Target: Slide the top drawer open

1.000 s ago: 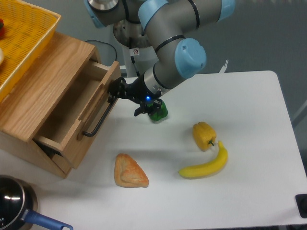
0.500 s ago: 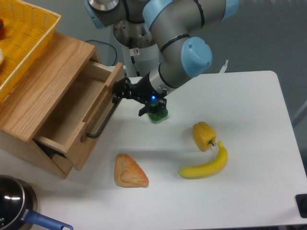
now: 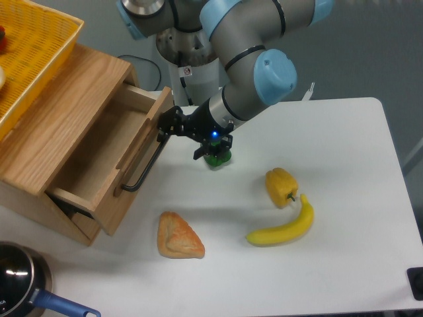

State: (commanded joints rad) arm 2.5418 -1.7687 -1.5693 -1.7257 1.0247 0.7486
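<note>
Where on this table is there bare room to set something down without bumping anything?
The widest bare patch is the table's right side, beyond the yellow pepper and banana. Another runs along the front edge, right of the pastry. It is crowded by the top drawer, where the gripper and a green object sit.

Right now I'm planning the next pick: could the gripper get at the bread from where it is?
Probably yes: the bread lies on open table, nothing on it, just below the gripper at the drawer handle.
</note>
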